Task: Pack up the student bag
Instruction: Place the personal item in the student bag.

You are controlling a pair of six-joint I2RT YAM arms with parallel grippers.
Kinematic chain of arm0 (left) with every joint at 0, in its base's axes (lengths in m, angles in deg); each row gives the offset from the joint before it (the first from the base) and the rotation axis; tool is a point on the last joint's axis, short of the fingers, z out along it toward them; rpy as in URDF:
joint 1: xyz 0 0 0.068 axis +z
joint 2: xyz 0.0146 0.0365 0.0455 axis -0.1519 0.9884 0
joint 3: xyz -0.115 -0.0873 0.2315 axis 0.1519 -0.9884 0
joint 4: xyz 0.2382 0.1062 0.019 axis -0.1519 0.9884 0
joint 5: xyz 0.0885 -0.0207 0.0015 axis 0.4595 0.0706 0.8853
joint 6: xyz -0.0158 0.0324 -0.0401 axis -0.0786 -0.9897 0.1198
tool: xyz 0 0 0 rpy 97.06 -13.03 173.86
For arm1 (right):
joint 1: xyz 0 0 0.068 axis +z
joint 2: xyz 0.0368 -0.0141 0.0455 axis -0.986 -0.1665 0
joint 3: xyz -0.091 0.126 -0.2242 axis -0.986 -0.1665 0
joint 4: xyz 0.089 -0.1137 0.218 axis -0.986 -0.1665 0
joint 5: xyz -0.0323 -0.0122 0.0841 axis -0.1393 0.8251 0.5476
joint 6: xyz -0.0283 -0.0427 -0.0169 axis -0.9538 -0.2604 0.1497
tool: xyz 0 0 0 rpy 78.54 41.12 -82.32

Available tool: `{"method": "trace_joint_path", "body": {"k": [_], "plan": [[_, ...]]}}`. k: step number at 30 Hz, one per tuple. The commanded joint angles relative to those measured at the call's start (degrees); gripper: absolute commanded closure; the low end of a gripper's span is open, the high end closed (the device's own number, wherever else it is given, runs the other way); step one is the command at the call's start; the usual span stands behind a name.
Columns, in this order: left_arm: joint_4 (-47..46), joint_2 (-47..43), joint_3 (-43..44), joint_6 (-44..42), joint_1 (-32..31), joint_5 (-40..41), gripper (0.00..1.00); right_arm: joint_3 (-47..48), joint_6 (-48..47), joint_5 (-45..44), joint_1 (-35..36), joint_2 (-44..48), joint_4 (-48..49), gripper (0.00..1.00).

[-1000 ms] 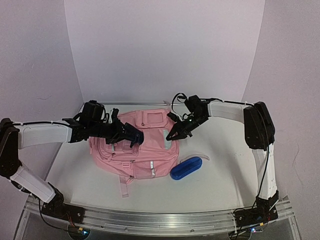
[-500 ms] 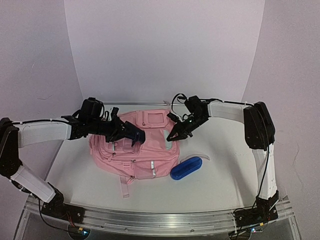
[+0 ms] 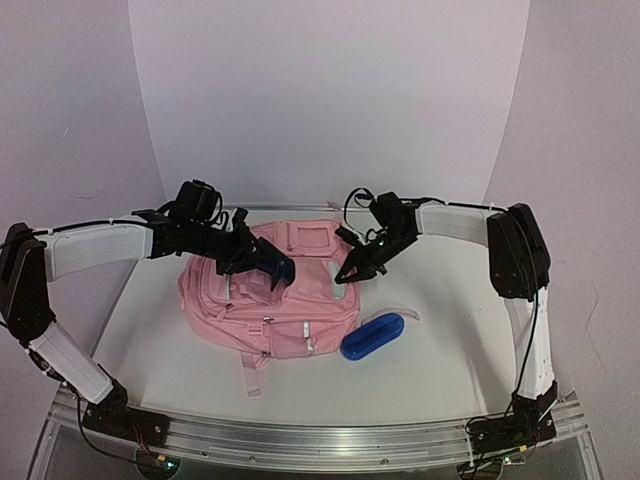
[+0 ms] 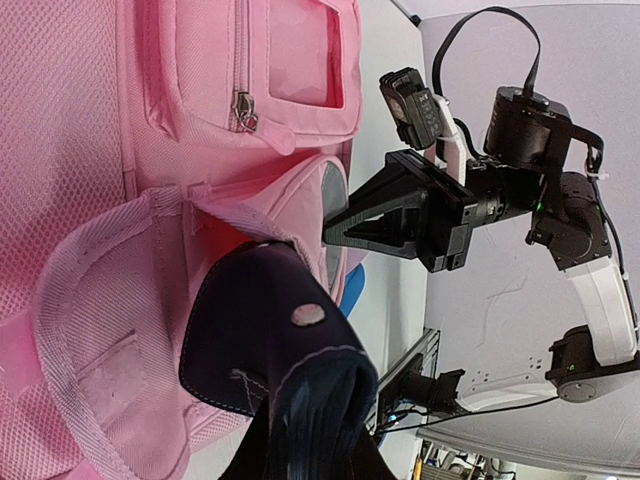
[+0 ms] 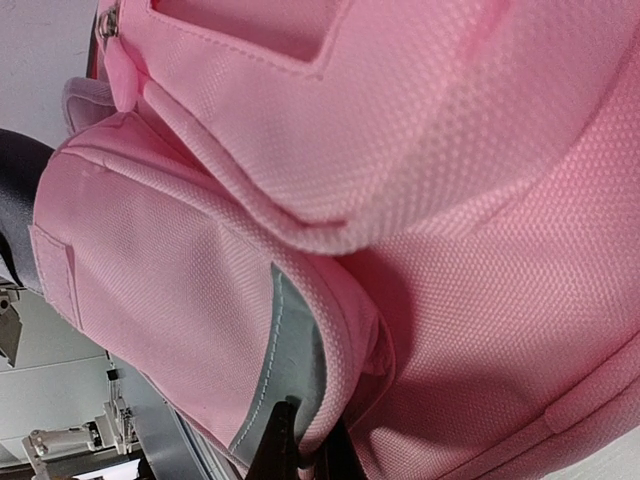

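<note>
**Two-arm pocket loading: hazards and pose.** The large soft pink fabric student bag [image 3: 250,310] lies flat at the middle of the white desk [image 3: 440,350], between your two arms. Your left claw [image 3: 272,268] is closed down on a dark navy soft fabric item with pale stitching [image 4: 262,330], held at the gaping mouth of a front pocket [image 4: 100,310]. Your right claw [image 3: 350,272] is fully closed, pinching a fold of the bag's cloth at a grey reflective strip [image 5: 290,350]; whether that fold belongs to the same pocket cannot be told. Likely failures:

- (a) The pinch is on thin, limp cloth, so a sideways tug could let it slip and the bag go slack.
- (b) The navy item is floppy and looks about as broad as the opening, so it may catch on the rim and bunch up outside.
- (c) The two claws stand near each other over the bag, so driving the left one further toward the right risks a collision.
- (d) A hard push may drag the whole bag toward the blue oblong case [image 3: 372,335] lying just beside its near right corner.

Pose: your left arm reaches in from the left with its forearm nearly level and the claw angled down at the bag's middle. Your right arm stretches in from the far right, wrist bent down, fingertips at the bag's right edge.
</note>
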Motion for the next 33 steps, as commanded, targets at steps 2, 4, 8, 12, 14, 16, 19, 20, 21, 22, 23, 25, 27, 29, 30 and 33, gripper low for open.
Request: {"method": "trace_joint_path", "body": {"k": [2,4,8,12,14,16,19,20,21,22,23,25,27,29,30,33], "plan": [[-13.5,-2.9,1.6,3.4,-3.1,-9.8,1.00,-0.6,-2.5,-1.4,2.4,0.2,-1.1,1.00],[-13.7,-4.2,1.9,4.1,-2.9,-9.5,1.00,-0.6,-2.5,-1.4,2.4,0.0,-1.1,1.00],[-12.7,-6.4,-0.2,4.6,-2.6,-8.4,1.00,-0.3,-2.5,-1.0,2.4,-0.2,-1.2,1.00],[-21.8,-8.8,-10.2,9.8,-0.2,-8.6,1.00,0.4,-2.5,-0.6,2.4,-0.7,-1.2,1.00],[-22.2,-9.9,-13.3,9.9,0.9,-7.1,1.00,0.7,-2.5,-0.4,2.4,-0.7,-1.2,1.00],[-17.4,-10.5,-14.0,7.6,1.1,-3.8,1.00,0.6,-2.6,-0.1,2.4,-0.7,-1.3,1.00],[-7.9,-8.9,-12.8,3.9,1.2,0.7,1.00,0.2,-3.0,0.6,2.4,-0.4,-1.2,1.00],[-5.3,-7.6,-12.1,3.0,1.2,1.7,1.00,0.1,-3.2,1.0,2.4,-0.4,-1.2,1.00],[-3.9,-6.0,-11.9,2.8,1.2,2.4,1.00,-0.1,-3.4,1.3,2.4,-0.4,-1.2,1.00],[-3.6,-4.4,-11.8,3.1,1.2,2.3,1.00,-0.1,-3.5,1.6,2.4,-0.4,-1.2,1.00],[-3.1,-2.9,-11.7,3.3,1.3,1.9,1.00,0.0,-3.5,1.9,2.5,-0.4,-1.3,1.00],[-2.3,-0.1,-11.1,3.6,1.3,1.9,1.00,0.2,-4.9,2.0,2.5,-0.6,-1.4,1.00],[-4.5,1.7,-10.5,3.5,1.3,-0.1,1.00,0.4,-5.7,1.9,2.6,-0.7,-1.5,1.00],[-9.5,2.5,-9.3,3.2,1.0,-4.1,1.00,0.1,-6.3,1.5,2.8,-0.6,-1.6,1.00],[-10.9,2.5,-8.1,2.6,0.7,-5.6,1.00,0.0,-6.5,1.4,2.8,-0.5,-1.6,1.00],[-7.6,1.8,-1.5,-1.4,-0.6,-8.5,1.00,-0.2,-6.9,1.1,2.9,-0.4,-1.7,1.00]]}}
